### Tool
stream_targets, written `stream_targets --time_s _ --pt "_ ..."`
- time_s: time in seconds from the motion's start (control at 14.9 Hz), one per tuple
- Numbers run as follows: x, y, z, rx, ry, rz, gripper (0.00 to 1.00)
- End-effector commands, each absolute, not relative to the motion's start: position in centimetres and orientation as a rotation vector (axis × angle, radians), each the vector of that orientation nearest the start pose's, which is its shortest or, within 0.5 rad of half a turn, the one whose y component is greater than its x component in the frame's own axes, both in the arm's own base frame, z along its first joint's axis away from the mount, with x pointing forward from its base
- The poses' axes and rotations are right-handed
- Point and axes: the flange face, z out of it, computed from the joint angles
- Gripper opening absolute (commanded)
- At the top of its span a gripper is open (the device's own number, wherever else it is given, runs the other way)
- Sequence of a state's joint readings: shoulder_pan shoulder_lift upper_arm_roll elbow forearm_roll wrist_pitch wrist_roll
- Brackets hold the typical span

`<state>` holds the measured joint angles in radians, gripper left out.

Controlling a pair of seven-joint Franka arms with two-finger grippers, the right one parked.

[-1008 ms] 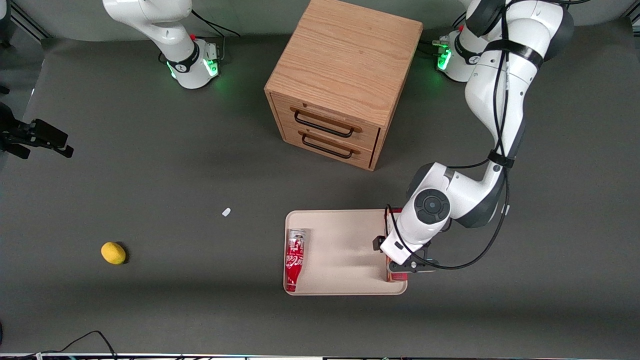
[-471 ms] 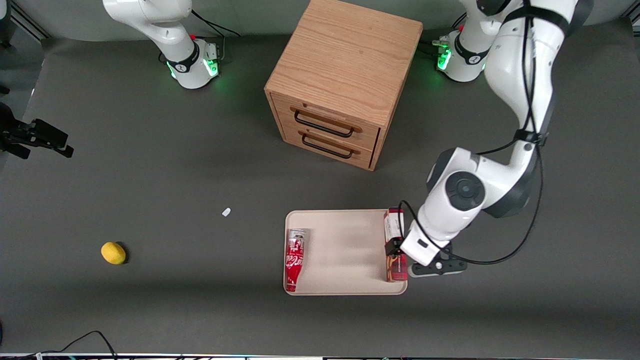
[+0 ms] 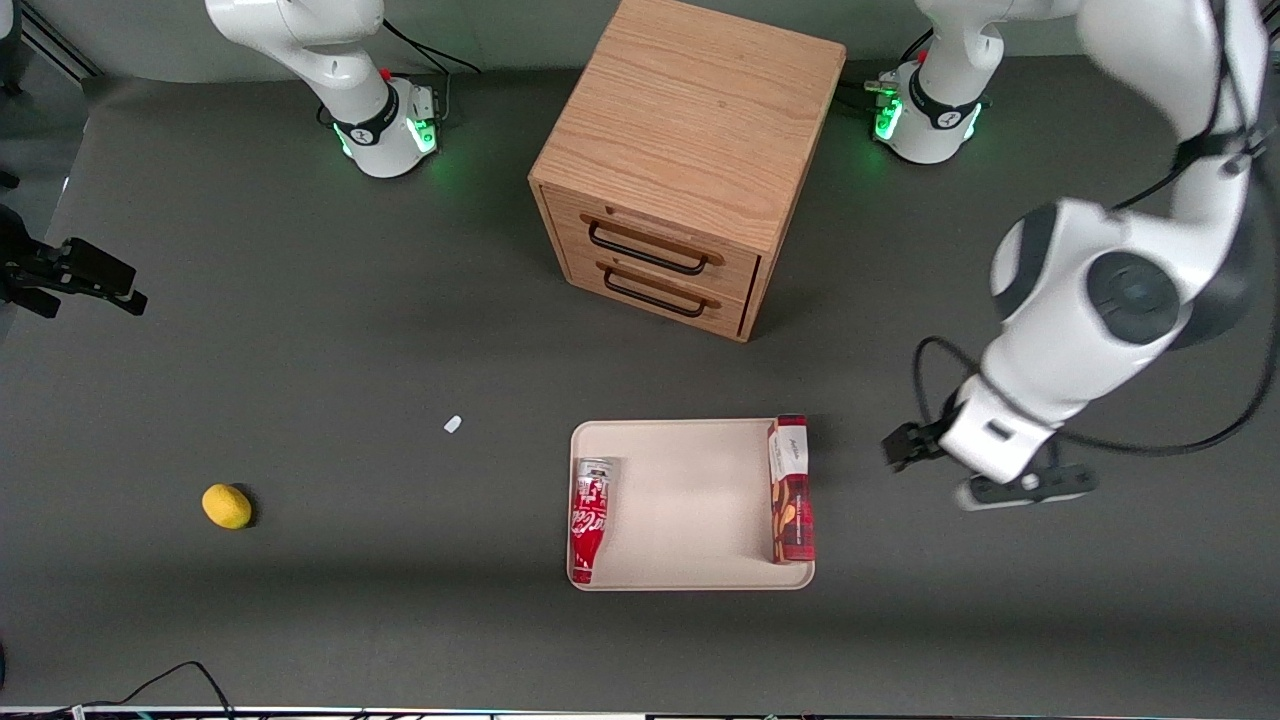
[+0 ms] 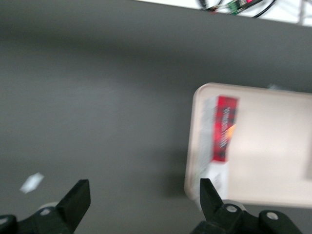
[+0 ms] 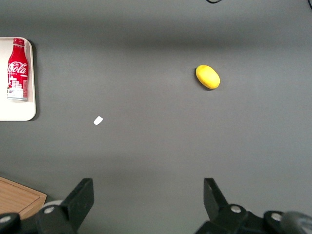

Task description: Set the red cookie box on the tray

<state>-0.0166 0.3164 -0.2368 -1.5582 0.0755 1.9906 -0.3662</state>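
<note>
A dark grey table filled the scene, with a wooden two-drawer cabinet standing near its edge farthest from the front camera and the tray lying in front of the cabinet's drawers, closer to the table edge nearest the front camera. The red cookie box was seen lying flat in the tray along the short rim toward the working arm's end, its white end pointing toward the cabinet; whether it pressed on that rim or partly overlapped it could not be told. A red Coca-Cola bottle lay along the tray's other short rim, well apart from the box. The placement was judged done, so the remaining risks were slight: if the box was perched on the rim, it might tip or slide off toward the table, and any sweep of the arm back over the tray could knock it. The left gripper was held above bare table, well clear of the tray toward the working arm's end, with its fingers spread wide and nothing between them. The wrist was angled down, the elbow raised high above the table.
</note>
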Motion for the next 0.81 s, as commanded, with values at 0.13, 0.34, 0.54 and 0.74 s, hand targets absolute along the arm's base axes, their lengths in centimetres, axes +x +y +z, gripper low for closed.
stream_targets --time_s 0.13,0.34,0.54,0.74 --pt "58.7 -6.3 56.4 -3.142 -0.004 -0.054 1.00" --pt "55.6 -3.8 59.9 -3.122 0.019 -0.011 1.00" --pt "53.1 -2.6 62.4 -3.107 0.009 -0.027 1.00" --pt "52.6 -1.5 62.6 -3.102 0.094 -0.033 1.00"
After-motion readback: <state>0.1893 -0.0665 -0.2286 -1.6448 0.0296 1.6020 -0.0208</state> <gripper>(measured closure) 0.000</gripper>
